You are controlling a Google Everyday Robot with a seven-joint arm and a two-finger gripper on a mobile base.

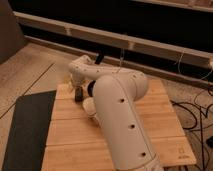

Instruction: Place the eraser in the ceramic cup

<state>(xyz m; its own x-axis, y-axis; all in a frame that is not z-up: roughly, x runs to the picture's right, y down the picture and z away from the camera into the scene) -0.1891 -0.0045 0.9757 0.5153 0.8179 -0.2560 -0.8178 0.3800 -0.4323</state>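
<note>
My white arm reaches from the lower right across the wooden table [165, 120] to its far left part. The gripper [77, 90] hangs there at the end of the bent wrist, pointing down. A small dark block, the eraser [78, 95], is right under the gripper, at or just above the table top. I cannot tell whether the gripper holds it. A cream-white round shape, apparently the ceramic cup [89, 106], shows just right of and nearer than the eraser, half hidden by the arm.
A dark round shape [92, 87], perhaps a bowl, sits behind the arm beside the gripper. A black mat [27, 125] lies left of the table. A dark wall with a pale rail [125, 40] runs behind. Cables [197, 112] lie on the floor at right.
</note>
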